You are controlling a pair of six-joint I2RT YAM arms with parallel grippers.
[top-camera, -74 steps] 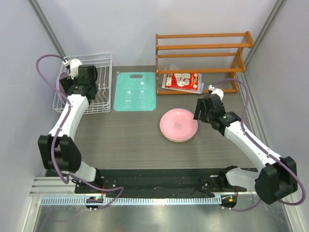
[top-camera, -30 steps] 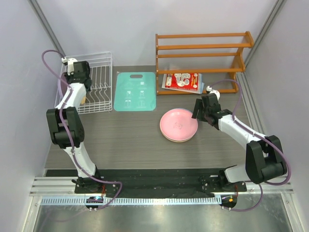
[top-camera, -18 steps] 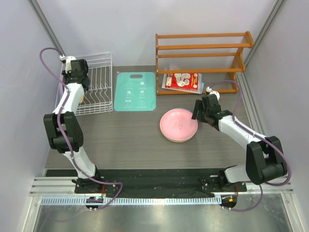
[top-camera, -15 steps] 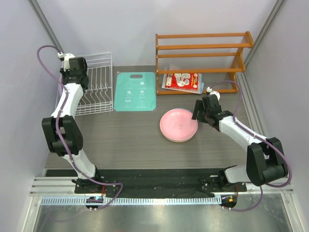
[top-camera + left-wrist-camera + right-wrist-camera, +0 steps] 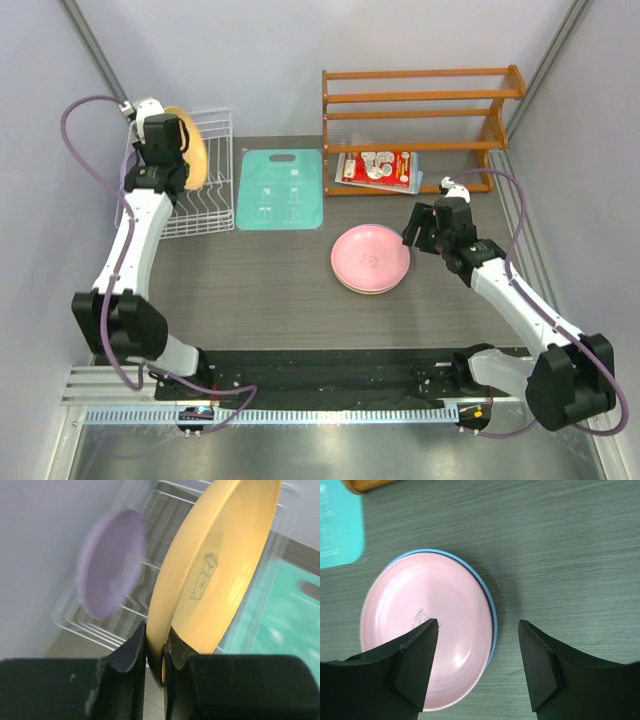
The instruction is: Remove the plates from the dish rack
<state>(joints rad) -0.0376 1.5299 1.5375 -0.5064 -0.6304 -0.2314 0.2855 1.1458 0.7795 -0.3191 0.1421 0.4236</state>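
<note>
Round pink plastic plate (image 5: 425,620) rests on a light blue plate (image 5: 490,605), right gripper (image 5: 476,630) agape above. Left gripper (image 5: 155,650) pinches the yellow-orange plate (image 5: 220,580) (lifted out, I'd say); the lavender plate (image 5: 112,570) waits in the white wire dish rack (image 5: 212,200).

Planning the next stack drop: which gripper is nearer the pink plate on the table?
Right. The right gripper is open over the pink plate at its right edge; the left gripper is across the table above the dish rack, shut on a yellow plate.
</note>
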